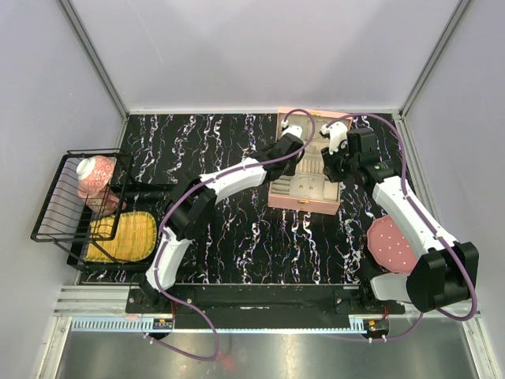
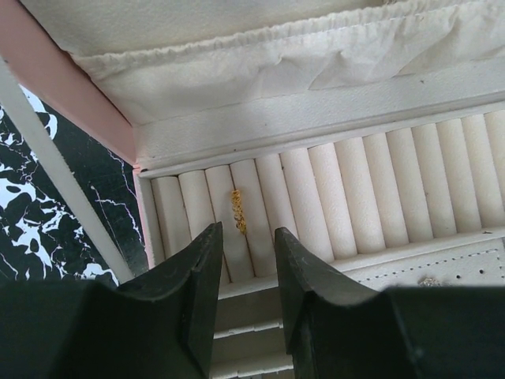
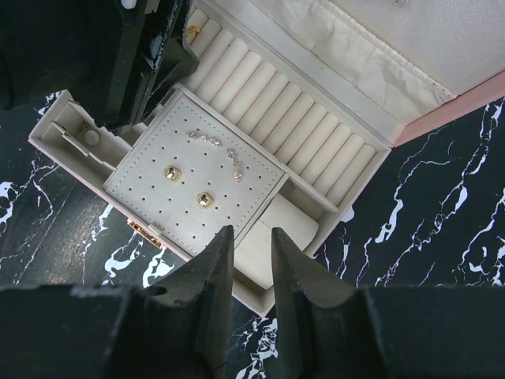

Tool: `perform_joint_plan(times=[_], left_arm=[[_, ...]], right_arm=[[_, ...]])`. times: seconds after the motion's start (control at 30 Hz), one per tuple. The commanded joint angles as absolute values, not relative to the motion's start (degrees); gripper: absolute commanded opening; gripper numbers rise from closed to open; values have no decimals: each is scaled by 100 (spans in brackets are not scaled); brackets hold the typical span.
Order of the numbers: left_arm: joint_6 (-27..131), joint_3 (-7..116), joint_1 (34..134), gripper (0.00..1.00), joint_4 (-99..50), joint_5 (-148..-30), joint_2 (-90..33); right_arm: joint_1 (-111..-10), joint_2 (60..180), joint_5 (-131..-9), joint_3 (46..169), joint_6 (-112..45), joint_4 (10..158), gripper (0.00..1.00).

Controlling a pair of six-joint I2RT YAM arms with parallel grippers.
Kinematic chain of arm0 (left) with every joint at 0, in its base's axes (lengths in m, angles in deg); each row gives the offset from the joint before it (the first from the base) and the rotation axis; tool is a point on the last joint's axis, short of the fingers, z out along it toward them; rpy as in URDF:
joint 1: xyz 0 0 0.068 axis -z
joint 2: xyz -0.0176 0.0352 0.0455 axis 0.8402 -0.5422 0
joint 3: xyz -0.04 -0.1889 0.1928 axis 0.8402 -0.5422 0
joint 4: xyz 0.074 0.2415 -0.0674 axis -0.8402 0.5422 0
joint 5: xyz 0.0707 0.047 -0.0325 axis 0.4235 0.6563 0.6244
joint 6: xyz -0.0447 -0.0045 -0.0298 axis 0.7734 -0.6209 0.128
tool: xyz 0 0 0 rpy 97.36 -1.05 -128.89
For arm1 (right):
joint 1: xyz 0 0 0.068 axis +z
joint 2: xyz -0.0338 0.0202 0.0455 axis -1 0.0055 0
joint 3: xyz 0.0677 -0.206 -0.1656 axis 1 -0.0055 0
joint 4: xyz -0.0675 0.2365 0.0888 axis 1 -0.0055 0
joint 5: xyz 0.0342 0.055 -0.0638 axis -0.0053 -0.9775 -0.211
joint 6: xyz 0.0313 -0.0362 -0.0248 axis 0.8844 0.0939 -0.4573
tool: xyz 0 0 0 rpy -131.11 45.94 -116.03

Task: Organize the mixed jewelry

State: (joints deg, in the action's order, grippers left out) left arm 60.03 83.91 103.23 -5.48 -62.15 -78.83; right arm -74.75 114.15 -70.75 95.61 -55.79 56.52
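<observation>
The pink compartmented box (image 1: pixel 304 203) lies open at the back of the table. In the left wrist view a small gold ring (image 2: pixel 237 211) sits in a slot between the cream ring rolls (image 2: pixel 371 189). My left gripper (image 2: pixel 247 234) is open and empty just above and short of the ring. In the right wrist view the ring (image 3: pixel 192 31) shows at the rolls' far end. Two gold studs (image 3: pixel 188 185) and two small sparkly pieces (image 3: pixel 207 138) lie on the perforated panel (image 3: pixel 150 197). My right gripper (image 3: pixel 252 234) is open and empty over the box's near corner.
A round pink dotted disc (image 1: pixel 392 241) lies right of the box beside my right arm. A black wire rack (image 1: pixel 75 197) with a pink bowl (image 1: pixel 96 175) and a yellow mat (image 1: pixel 126 235) stands at the left. Both grippers (image 1: pixel 290 148) (image 1: pixel 331 162) hover over the box.
</observation>
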Motion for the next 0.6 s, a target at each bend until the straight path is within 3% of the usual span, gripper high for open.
perform_joint_plan(times=[0.0, 0.57], left_arm=[[5977, 8676, 10261, 37, -672, -6325, -7711], [6074, 8852, 10190, 34, -707, -6536, -7860]], right_arm=[[-7483, 11407, -7151, 9554, -5565, 5821, 32], [-7483, 11452, -7142, 9563, -5582, 5821, 31]])
